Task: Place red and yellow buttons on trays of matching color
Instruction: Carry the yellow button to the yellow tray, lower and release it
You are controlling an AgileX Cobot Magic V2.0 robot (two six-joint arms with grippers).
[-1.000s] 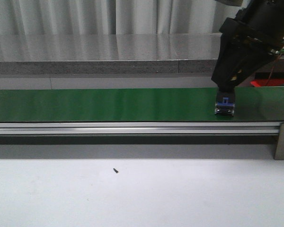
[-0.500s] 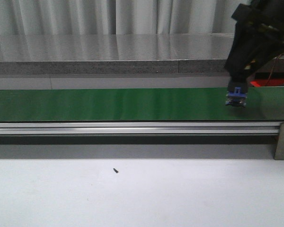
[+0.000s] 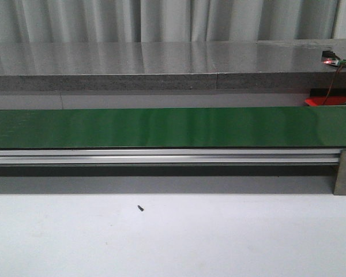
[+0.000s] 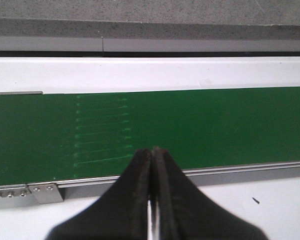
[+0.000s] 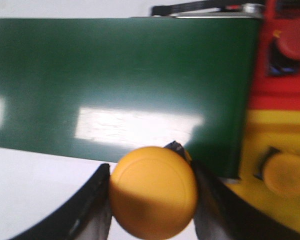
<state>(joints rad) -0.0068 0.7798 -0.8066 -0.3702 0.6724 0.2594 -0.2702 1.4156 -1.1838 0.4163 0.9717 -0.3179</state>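
In the right wrist view the right gripper (image 5: 152, 200) clenches a yellow button (image 5: 153, 191) between its two dark fingers (image 5: 92, 210), the round cap face-on to the camera, so its axis runs toward the lens and its length cannot be judged; it hangs over the near edge of the green belt (image 5: 120, 75). Beyond the belt's end lie a yellow tray (image 5: 270, 200) holding another yellow button (image 5: 287, 174), then a red tray (image 5: 285, 90) with a red button (image 5: 292, 46). The left gripper (image 4: 153, 165) is closed, fingertips touching with nothing between, above the belt's near rail (image 4: 230, 174).
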